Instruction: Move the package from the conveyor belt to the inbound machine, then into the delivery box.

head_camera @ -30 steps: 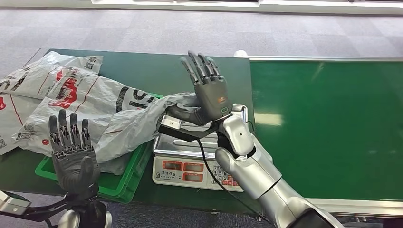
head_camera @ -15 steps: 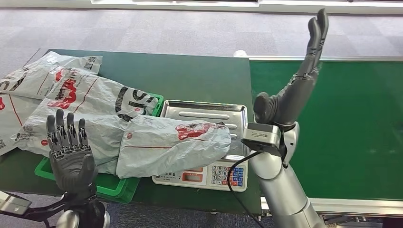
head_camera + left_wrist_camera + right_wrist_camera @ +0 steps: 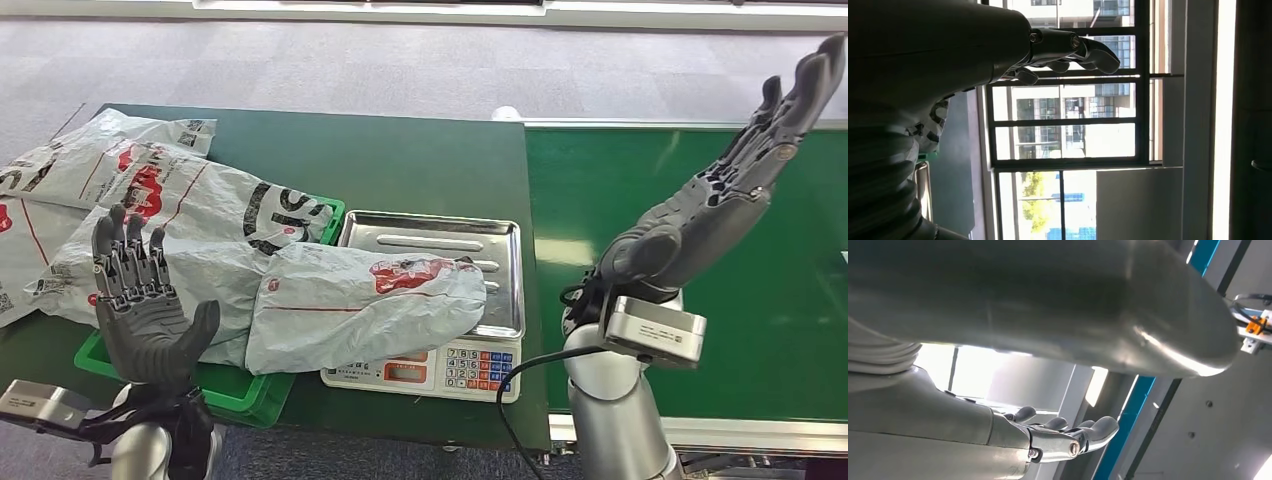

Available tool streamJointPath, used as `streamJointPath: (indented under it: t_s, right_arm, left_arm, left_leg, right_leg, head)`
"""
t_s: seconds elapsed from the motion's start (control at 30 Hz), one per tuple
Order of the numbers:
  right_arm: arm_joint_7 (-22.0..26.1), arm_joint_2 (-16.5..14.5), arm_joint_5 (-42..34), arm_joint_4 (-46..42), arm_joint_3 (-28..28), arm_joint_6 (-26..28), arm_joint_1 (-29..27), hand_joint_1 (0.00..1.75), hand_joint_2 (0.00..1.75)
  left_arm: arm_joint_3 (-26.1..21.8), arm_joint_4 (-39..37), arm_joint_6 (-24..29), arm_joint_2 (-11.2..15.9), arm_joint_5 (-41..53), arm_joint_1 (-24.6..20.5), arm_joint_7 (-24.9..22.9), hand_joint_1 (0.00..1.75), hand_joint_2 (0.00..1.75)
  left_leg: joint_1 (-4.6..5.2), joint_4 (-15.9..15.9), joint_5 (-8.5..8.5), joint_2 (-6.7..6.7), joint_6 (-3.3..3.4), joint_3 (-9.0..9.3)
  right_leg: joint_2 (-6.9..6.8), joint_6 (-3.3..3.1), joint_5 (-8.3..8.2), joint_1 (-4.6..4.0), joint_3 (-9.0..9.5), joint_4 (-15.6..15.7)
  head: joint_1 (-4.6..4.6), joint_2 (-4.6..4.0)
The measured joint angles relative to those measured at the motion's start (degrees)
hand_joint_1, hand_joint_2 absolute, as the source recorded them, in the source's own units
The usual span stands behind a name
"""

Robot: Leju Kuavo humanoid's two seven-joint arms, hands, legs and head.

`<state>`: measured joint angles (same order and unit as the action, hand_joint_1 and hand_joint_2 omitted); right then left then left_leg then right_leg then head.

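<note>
At frame centre, grey package (image 3: pixel 360 305) lying across the scale (image 3: pixel 430 300) and green bin (image 3: pixel 240 385), right hand (image 3: pixel 720 200) raised at right over the conveyor belt (image 3: pixel 690 300), fingers spread and empty, left hand (image 3: pixel 145 310) lower left, fingers apart, holding nothing.

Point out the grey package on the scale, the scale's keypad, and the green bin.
grey package (image 3: pixel 360 305), head view, middle of the bag.
scale's keypad (image 3: pixel 485 367), head view, on the coloured keys.
green bin (image 3: pixel 240 389), head view, on its near rim.
</note>
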<state>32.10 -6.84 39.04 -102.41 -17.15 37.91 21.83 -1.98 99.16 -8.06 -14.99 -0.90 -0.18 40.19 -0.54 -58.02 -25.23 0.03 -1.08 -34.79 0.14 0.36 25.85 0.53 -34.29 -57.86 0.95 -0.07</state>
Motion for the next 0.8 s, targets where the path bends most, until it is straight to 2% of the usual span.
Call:
streamJointPath:
  t_s: [0.1,0.17,0.2,0.27,0.33,0.4,0.53,0.7,0.8]
  right_arm:
    - [-0.28,-0.38,0.65,-0.21,0.32,-0.41,-0.01,0.0,0.0]
    - [-1.95,-0.55,2.89,-0.24,0.43,-1.35,-0.1,0.0,0.0]
    - [-3.01,-0.6,4.41,-0.23,0.53,-1.85,-0.24,0.0,0.0]
    - [-4.56,-0.64,6.9,-0.23,0.89,-2.56,-0.76,0.0,0.0]
    - [-4.84,-0.66,7.59,-0.23,1.2,-2.76,-1.21,0.0,0.0]
    - [-4.84,-0.69,7.66,-0.23,1.38,-2.79,-1.49,0.0,0.0]
    - [-4.82,-0.73,7.72,-0.23,1.69,-2.89,-1.89,0.0,0.0]
    - [-4.45,-0.8,6.72,-0.11,1.8,-3.72,-1.84,0.0,0.0]
    - [-4.4,-0.81,6.6,-0.07,1.82,-3.77,-1.82,0.0,0.0]
  left_arm:
    - [-0.16,0.61,0.94,0.02,0.98,-0.58,-0.02,0.0,1.75]
    - [-0.02,1.05,4.07,0.36,5.1,-0.85,-0.88,0.0,1.75]
    - [0.31,1.15,6.7,0.76,9.63,-1.08,-1.74,0.0,1.75]
    - [1.66,0.91,11.62,2.13,25.09,-1.89,-3.75,0.0,1.75]
    - [2.96,0.29,13.42,3.34,40.59,-2.65,-4.84,0.0,1.75]
    - [3.69,-0.35,13.84,4.13,46.39,-3.08,-5.2,0.0,1.75]
    - [4.62,-1.23,13.96,5.26,44.58,-3.8,-6.19,0.0,1.75]
    - [8.26,-5.33,10.14,8.46,62.37,-6.54,-12.94,0.0,1.75]
    - [8.57,-5.85,9.62,8.84,63.39,-6.87,-12.98,0.0,1.75]
  left_leg:
    - [0.0,0.0,0.0,0.0,0.0,0.0]
    - [0.0,0.0,0.0,0.0,0.0,0.0]
    - [0.0,0.0,0.0,0.0,0.0,0.0]
    - [-0.01,0.0,0.0,-0.01,0.0,-0.02]
    - [0.0,0.01,0.0,-0.02,0.0,-0.04]
    - [0.0,0.01,-0.01,0.09,0.0,-0.02]
    - [0.0,0.0,-0.01,0.13,0.0,0.0]
    - [0.0,0.0,0.0,0.05,0.0,-0.02]
    - [0.0,0.0,0.0,0.04,0.01,-0.02]
  right_leg:
    - [0.0,0.0,0.0,0.0,-0.01,0.0]
    - [0.02,0.0,0.01,-0.01,-0.03,0.0]
    - [0.03,0.0,0.01,-0.01,-0.04,0.0]
    - [-0.01,0.0,0.02,-0.01,-0.03,0.0]
    - [-0.03,0.0,0.02,-0.01,-0.02,0.0]
    - [0.06,-0.01,0.01,-0.01,-0.05,0.0]
    - [0.1,0.0,0.0,0.01,-0.06,0.0]
    - [-0.02,0.0,0.01,0.01,-0.04,0.0]
    - [-0.04,0.0,0.01,0.0,-0.04,0.0]
  head:
    - [0.0,0.0]
    - [0.01,0.0]
    - [0.01,0.0]
    - [0.02,0.0]
    - [0.01,0.0]
    - [0.0,0.0]
    - [0.0,0.0]
    - [0.01,0.0]
    - [0.02,0.0]
